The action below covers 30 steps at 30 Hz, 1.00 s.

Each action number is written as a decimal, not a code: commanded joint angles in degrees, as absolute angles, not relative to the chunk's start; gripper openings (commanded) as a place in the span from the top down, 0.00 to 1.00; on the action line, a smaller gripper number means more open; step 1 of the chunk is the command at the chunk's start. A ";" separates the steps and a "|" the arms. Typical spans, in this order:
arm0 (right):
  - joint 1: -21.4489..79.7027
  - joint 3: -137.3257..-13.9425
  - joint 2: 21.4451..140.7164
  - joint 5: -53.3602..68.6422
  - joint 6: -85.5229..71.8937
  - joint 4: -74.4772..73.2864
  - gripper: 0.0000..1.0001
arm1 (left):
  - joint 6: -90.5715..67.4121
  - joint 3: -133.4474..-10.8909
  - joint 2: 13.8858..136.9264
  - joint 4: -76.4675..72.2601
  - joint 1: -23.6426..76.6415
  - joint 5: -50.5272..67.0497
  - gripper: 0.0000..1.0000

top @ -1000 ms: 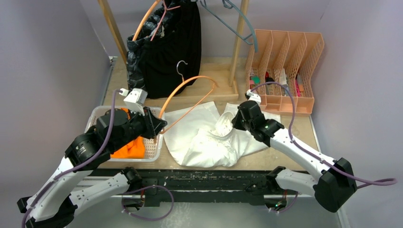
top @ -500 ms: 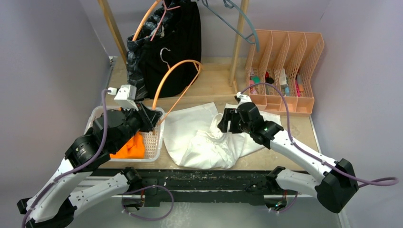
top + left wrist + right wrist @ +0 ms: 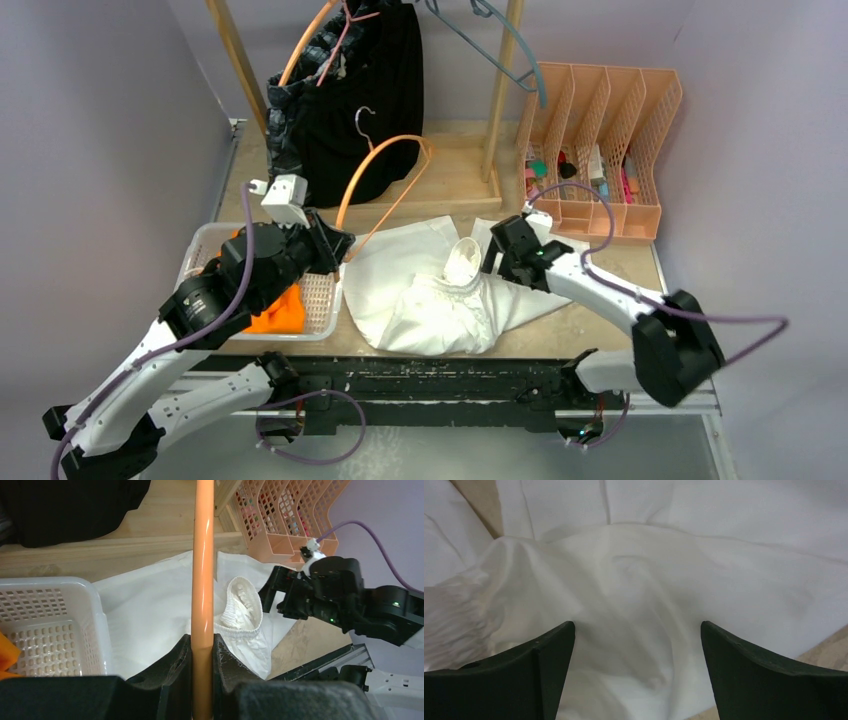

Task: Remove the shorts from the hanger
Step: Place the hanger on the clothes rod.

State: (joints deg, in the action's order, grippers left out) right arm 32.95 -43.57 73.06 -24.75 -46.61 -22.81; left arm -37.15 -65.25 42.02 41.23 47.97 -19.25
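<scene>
— What is inside the white basket at the near left corner of the table?
— The orange shorts; they lie in a heap against its near side.
— And the peach organizer at the far right corner?
— Small coloured things stand at the bottom of its compartments. They are too small to tell what they are.
— Where are the white shorts?
— They lie crumpled on the table near its near edge, between the basket and the right gripper. Its fingers stand wide apart just above the cloth and hold nothing.
— The left gripper?
— It is clamped on the orange hanger, which is bare and raised over the table.
— The other pairs?
— The black shorts and the camo shorts hang on the wooden rack at the far edge.
</scene>
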 commanded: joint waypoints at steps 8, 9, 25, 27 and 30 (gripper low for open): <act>33.18 -37.68 78.69 -3.92 -35.43 -2.89 0.50 | -38.84 -64.91 42.10 34.25 47.81 -17.75 1.00; 33.17 -37.12 76.51 -1.34 -35.08 -1.06 0.54 | -38.85 -64.92 42.07 34.21 47.81 -17.82 1.00; 35.87 -45.70 70.04 24.15 -29.69 5.50 0.77 | -40.08 -63.63 44.56 28.09 47.81 -16.20 1.00; 36.83 -46.65 71.33 22.15 -28.94 3.01 0.74 | -40.48 -62.92 44.41 26.25 47.80 -15.33 1.00; 37.41 -46.74 69.22 16.65 -29.59 0.03 0.67 | -40.64 -62.24 44.91 23.74 47.81 -12.99 1.00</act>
